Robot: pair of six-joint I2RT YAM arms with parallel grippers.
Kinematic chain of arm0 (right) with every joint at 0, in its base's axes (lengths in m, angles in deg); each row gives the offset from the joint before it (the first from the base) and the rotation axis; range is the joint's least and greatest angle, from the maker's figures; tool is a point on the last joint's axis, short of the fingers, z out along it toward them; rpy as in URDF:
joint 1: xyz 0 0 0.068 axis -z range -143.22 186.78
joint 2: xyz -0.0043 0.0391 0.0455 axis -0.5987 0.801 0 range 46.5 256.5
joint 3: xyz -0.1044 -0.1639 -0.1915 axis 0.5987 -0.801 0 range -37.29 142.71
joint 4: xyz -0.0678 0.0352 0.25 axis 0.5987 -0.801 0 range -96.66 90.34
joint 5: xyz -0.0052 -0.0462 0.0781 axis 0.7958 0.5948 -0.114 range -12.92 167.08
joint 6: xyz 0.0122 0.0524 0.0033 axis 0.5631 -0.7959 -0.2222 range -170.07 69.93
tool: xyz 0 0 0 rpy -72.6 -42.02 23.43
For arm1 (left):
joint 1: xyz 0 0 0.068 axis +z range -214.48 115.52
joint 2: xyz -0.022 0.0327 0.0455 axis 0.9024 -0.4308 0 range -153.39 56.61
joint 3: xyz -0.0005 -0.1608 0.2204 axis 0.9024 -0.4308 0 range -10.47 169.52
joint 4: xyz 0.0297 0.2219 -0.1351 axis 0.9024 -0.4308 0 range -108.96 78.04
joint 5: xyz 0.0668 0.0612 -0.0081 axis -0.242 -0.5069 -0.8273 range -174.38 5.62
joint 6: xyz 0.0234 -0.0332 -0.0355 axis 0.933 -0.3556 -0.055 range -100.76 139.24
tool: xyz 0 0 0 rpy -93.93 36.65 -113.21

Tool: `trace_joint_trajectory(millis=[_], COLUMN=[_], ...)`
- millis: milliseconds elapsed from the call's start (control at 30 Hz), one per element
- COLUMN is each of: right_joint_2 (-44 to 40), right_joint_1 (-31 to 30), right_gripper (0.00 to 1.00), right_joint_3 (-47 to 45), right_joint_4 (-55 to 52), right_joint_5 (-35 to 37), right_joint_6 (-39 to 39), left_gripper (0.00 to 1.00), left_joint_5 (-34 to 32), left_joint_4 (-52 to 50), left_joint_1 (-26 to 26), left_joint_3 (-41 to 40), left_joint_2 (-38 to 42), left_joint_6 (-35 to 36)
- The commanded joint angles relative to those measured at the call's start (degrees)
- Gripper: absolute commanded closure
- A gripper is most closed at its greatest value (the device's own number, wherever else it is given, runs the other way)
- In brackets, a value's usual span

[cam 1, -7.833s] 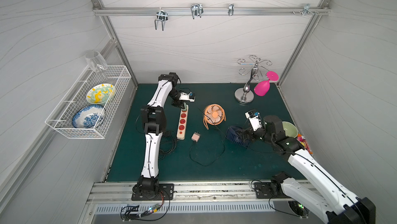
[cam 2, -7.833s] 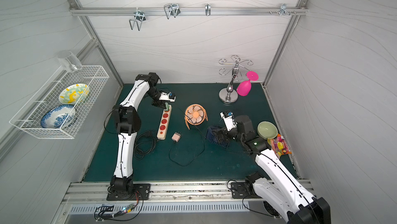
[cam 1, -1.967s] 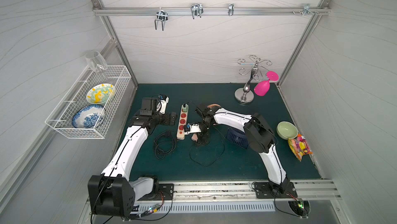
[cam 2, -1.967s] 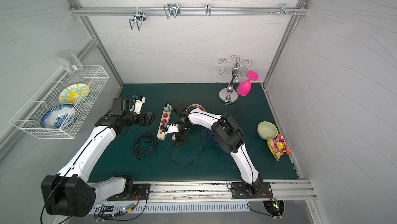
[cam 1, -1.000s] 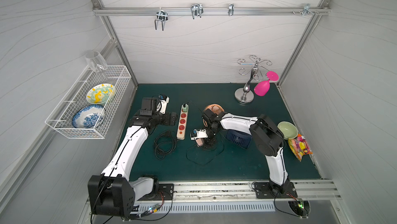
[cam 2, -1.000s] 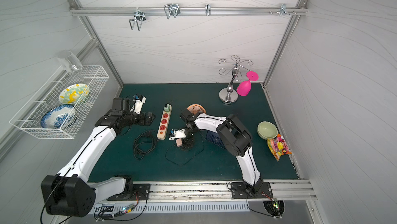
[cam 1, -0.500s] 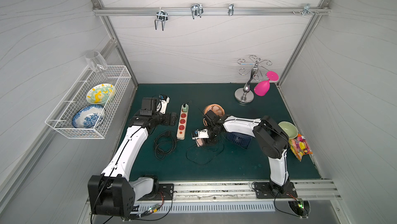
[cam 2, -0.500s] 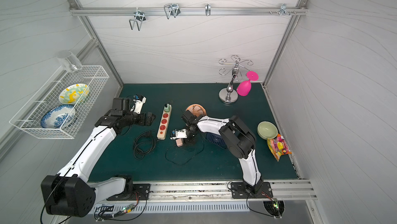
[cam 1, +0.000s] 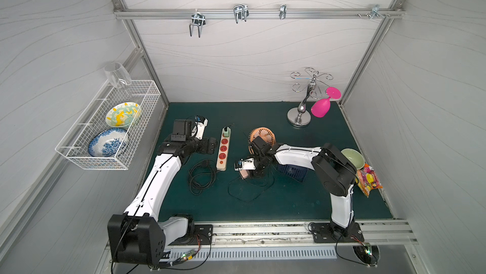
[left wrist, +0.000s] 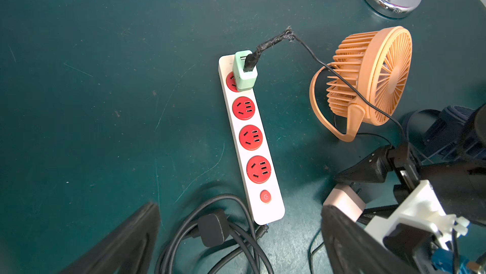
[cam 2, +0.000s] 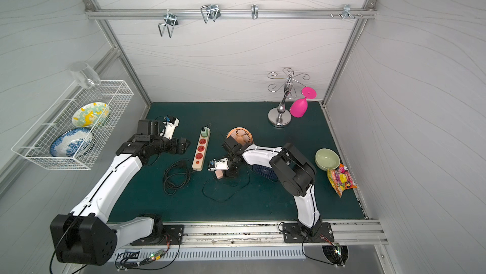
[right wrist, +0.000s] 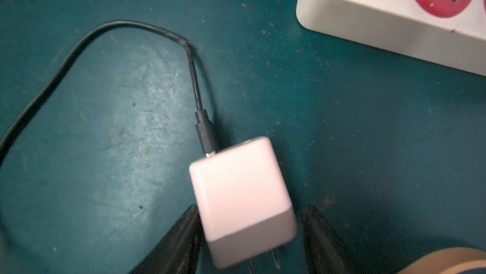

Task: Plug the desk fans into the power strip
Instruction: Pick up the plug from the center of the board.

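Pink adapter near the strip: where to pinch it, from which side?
Probably pinch the pink adapter across its two flat side faces, from above. It lies on its side, prongs at one end, cable at the opposite, leaving those faces free and parallel.

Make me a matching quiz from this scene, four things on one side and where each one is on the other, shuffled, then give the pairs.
1 mint adapter
2 pink adapter
3 pink goblet
4 green bowl

A beside the snack bag
B between the fingers of the right gripper
C in the end socket of the power strip
D hanging on the chrome stand

Pairs: 1-C, 2-B, 3-D, 4-A
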Motion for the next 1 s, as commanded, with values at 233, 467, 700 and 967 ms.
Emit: trace_joint_trajectory(millis=[233, 467, 700, 967], right_joint_2=[-1.47, -2.32, -7.22, -13.11], right_joint_1=[-0.85, -0.47, 0.28, 1.18], right_gripper=[0.49, 0.78, 0.82, 0.81], right_joint_3=[-0.39, 0.02, -1.37, -4.04], right_joint_4=[-0.12, -1.03, -0.31, 1.28], right_joint_5=[-0.31, -0.45, -2.53, -5.06], right_joint_6=[1.08, 0.12, -2.83, -8.81], left_gripper=[0.0, 0.0, 0.07, 0.11], left_joint_5=[0.55, 1.36, 10.5, 21.92], left_joint_4=[0.69, 0.24, -2.87, -7.4], left_joint_1=[0.45, 0.48, 0.43, -0.65], left_joint_3=[1.75, 1.8, 3.95, 6.93], left_joint_2=[-0.45, -0.37, -0.16, -0.69], left_joint_6=[0.52, 1.35, 6.46, 15.27])
